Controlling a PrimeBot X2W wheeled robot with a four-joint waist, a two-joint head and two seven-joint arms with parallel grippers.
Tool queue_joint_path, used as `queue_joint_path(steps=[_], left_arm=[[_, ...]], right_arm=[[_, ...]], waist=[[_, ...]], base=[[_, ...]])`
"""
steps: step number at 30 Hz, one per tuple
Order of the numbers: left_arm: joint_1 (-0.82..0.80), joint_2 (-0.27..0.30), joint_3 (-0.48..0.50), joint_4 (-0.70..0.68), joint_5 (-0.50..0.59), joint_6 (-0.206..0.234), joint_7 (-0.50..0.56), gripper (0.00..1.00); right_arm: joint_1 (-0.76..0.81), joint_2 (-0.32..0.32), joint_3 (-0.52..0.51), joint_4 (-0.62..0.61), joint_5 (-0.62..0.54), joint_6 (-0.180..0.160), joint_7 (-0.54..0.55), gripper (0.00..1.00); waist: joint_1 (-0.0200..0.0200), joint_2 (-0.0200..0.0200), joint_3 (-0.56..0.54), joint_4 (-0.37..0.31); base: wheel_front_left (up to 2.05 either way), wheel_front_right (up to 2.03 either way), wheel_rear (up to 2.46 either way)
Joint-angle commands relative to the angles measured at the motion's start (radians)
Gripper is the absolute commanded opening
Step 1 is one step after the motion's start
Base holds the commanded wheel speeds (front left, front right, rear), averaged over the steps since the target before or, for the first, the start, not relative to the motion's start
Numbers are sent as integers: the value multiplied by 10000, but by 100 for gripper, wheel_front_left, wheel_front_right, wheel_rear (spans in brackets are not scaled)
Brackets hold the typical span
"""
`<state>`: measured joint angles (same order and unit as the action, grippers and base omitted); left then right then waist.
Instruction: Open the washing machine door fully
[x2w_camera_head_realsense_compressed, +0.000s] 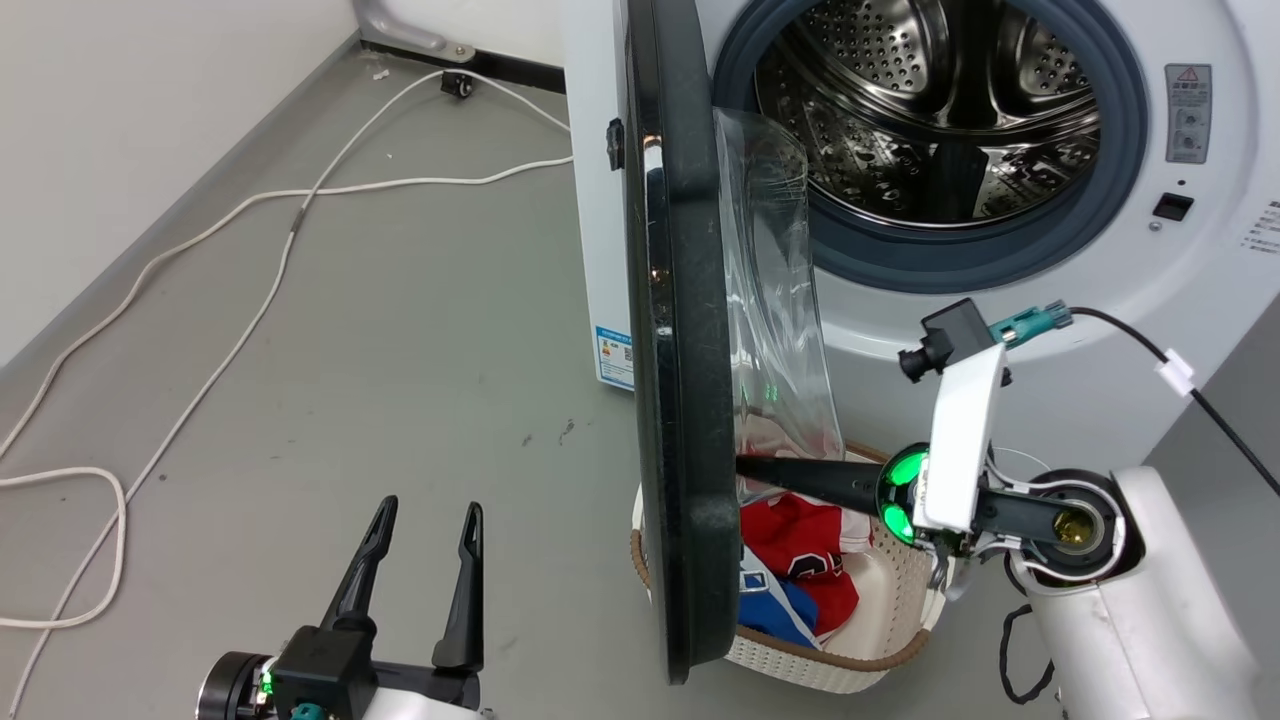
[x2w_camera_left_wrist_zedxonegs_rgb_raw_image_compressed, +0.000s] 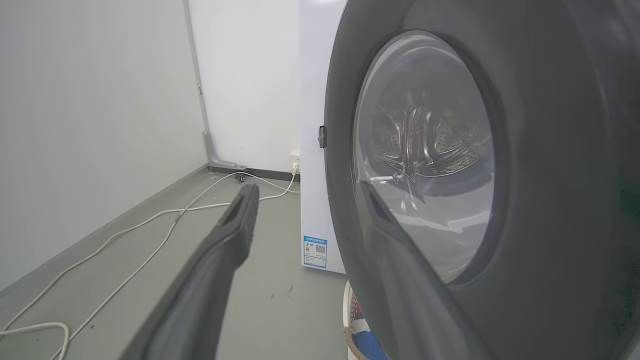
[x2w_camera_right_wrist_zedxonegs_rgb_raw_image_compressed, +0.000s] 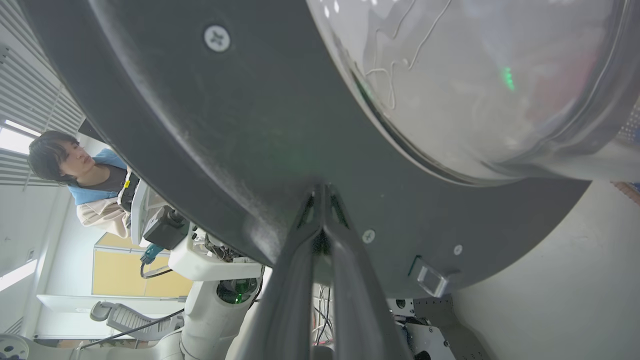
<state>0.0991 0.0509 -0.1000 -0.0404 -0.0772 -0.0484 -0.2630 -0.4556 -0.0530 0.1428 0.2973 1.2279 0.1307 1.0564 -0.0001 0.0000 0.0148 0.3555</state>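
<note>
- The washing machine door (x2w_camera_head_realsense_compressed: 680, 350) is unlatched and swung out from the washing machine (x2w_camera_head_realsense_compressed: 1050, 330). It stands roughly square to the machine's front, hinged at the machine's left edge, so the steel drum (x2w_camera_head_realsense_compressed: 930, 110) is fully exposed.
- I judge the task well over half done. What is left is the last part of the swing, carrying the door further round towards the machine's left side.
- The right hand (x2w_camera_head_realsense_compressed: 745, 465) is in front of the machine, low on the door's inner face. Its two fingers are pressed together, grasping nothing, with their tips against the black rim just below the glass bowl. This looks like a push rather than a grip.
- The left hand (x2w_camera_head_realsense_compressed: 430, 512) is released, fingers spread and empty. It is on the door's outer side, well out from the machine's front, and not touching the door.
- A laundry basket (x2w_camera_head_realsense_compressed: 880, 660) holding clothes sits on the floor just before the machine, under the door's lower edge. I cannot tell whether the two touch.
</note>
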Motion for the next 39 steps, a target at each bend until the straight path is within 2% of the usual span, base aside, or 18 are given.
queue_joint_path(steps=[1,9,13,16,21,24,28,29,30,33,39], left_arm=[[58,-11,27,0,-35,27,-27,100],[-3,-10,130,17,-80,43,-27,100],[54,-11,120,-17,-134,40,-27,100],[126,-10,137,-29,-128,1,-27,100],[186,-8,220,-25,-132,-13,-27,100],[194,-10,247,-34,-160,-31,-27,100],[166,-8,265,-2,-146,-43,-27,100],[171,-7,281,8,-137,-59,-27,100],[185,-8,289,12,-126,-75,-27,100],[246,-8,304,31,-97,-117,-27,100],[355,-11,308,144,24,-115,-27,100]], right_arm=[[46,47,-86,-101,-23,0,-113,0],[378,-471,-525,-1142,-716,0,-1004,0],[882,-1154,-182,-2219,-1651,0,-2331,0],[1172,-1940,428,-2877,-2708,0,-3806,0],[1624,-3081,1341,-2985,-4652,-1,-7255,0],[1867,-3482,1537,-2486,-5744,-1,-9243,0],[2338,-3355,1373,-1644,-6764,-1,-11152,1],[2505,-3229,1119,-1348,-7146,-1,-11501,43],[2670,-3127,967,-1073,-7602,-1,-11733,100],[3090,-2411,455,-527,-8478,2,-12319,100],[3827,-1124,-557,-175,-9381,-3,-12971,100]], waist=[[1,0,-43,-80],[1,0,-204,-368],[1,0,-234,-463],[1,0,-212,-578],[1,0,-203,-732],[1,0,-201,-822],[1,0,-219,-892],[1,0,-239,-905],[1,0,-253,-915],[1,0,-283,-957],[1,0,-337,-1030]], base=[[0,0,0],[0,0,0],[0,0,0],[0,0,0],[0,0,0],[0,0,0],[0,0,0],[0,0,0],[0,0,0],[0,0,0],[0,0,0]])
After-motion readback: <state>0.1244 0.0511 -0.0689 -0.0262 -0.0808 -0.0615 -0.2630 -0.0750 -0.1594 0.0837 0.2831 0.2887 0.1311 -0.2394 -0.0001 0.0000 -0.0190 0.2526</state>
